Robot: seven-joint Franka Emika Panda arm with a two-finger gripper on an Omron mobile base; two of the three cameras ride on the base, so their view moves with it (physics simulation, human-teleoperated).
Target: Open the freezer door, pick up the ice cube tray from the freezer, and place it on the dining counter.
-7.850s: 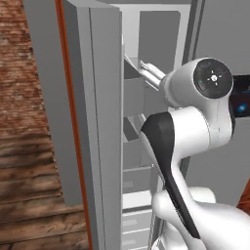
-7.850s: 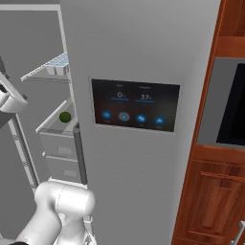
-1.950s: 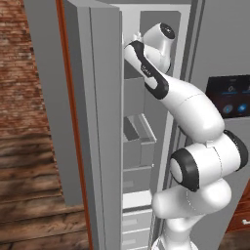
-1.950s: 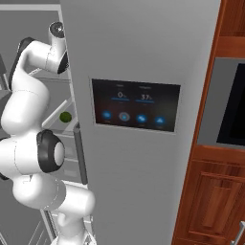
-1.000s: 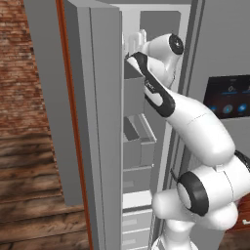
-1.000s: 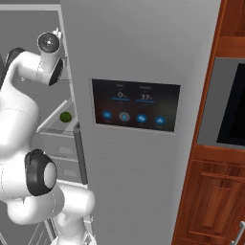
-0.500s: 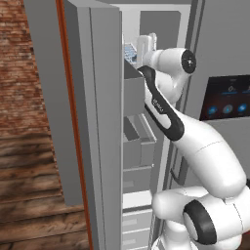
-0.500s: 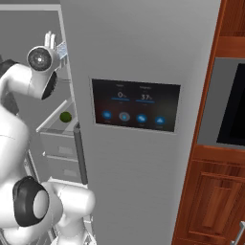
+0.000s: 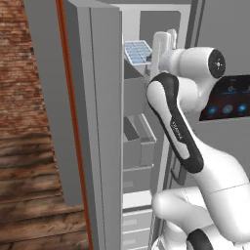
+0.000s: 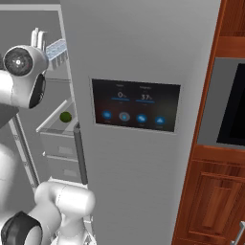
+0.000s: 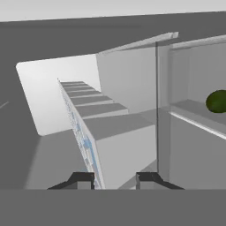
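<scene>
- Freezer door (image 9: pixel 105 122) stands swung wide open, edge-on to the camera, filling the left-centre from top to bottom.
- Freezer (image 9: pixel 139 146) interior exposed to its right: grey shelves, an open bin at mid height, stacked drawers lower down.
- White arm rises from lower right, bends up, reaches into the top of the compartment.
- Gripper (image 9: pixel 155 49) up high, closed on the ice cube tray (image 9: pixel 137 51).
- Tray tilted, blue grid facing up, lifted clear above the shelf.
- Brick wall and wood floor at left.
</scene>
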